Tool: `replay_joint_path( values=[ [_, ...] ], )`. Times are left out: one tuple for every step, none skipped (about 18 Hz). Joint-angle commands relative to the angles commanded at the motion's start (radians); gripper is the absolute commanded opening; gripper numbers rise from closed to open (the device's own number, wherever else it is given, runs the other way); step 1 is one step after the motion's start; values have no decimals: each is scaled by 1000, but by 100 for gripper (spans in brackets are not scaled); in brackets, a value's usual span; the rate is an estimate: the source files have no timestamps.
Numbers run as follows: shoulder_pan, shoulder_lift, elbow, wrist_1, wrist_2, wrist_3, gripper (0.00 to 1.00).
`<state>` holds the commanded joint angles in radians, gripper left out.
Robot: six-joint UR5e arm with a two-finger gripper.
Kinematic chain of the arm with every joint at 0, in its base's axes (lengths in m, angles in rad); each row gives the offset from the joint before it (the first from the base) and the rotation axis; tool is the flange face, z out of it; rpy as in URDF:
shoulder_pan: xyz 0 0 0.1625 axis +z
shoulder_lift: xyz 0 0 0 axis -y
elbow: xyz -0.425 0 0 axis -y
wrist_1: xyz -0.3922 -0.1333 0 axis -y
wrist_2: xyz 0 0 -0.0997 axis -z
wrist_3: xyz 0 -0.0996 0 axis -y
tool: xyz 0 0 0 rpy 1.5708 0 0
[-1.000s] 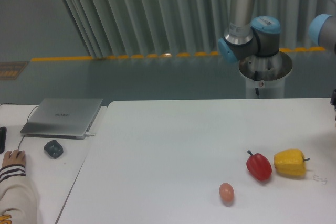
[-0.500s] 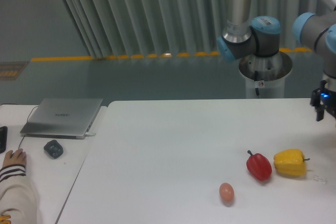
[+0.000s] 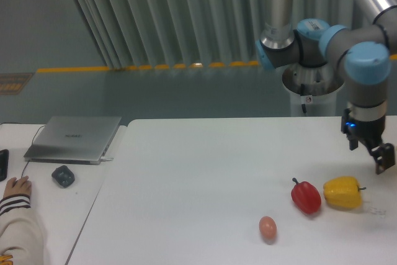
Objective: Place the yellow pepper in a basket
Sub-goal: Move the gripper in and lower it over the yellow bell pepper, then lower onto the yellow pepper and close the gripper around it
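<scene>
**Hand held above the desk, up and to the right of the yellow pepper**

The dark two-finger hand is seen near the right edge of the view, hanging from a grey and blue arm above the white desk. Its fingers are spread wide open; nothing is gripped between them.

The blocky, glossy bright-yellow bell pepper is found below the hand and slightly to its left, resting on the desk, apart from the fingers. Just beside it, further left of the hand, the smaller red pepper is set, almost touching it. The small tan egg lies lower and further left again, near the front edge of the view.

Far to the left of the hand, bare white surface is left open. Beyond it, a closed silver laptop and a small dark object are placed, with a person's hand at the left border.
</scene>
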<state>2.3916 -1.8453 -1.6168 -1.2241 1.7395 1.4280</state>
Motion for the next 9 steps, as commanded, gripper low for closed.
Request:
replay_joint_path(
  values=[
    [-11, -3, 0, 0, 2, 9, 100],
    [-17, -9, -2, 0, 2, 12, 100],
    [-29, -12, 2, 0, 2, 17, 100],
    [-31, -12, 0, 0, 2, 31, 100],
    [-31, -14, 2, 2, 2, 49, 100],
    [-31, -17, 2, 2, 3, 64, 100],
    [-31, -18, 2, 5, 8, 72, 100],
    [-34, -20, 0, 9, 18, 75, 100],
    [-38, -26, -2, 9, 26, 77, 100]
  ],
)
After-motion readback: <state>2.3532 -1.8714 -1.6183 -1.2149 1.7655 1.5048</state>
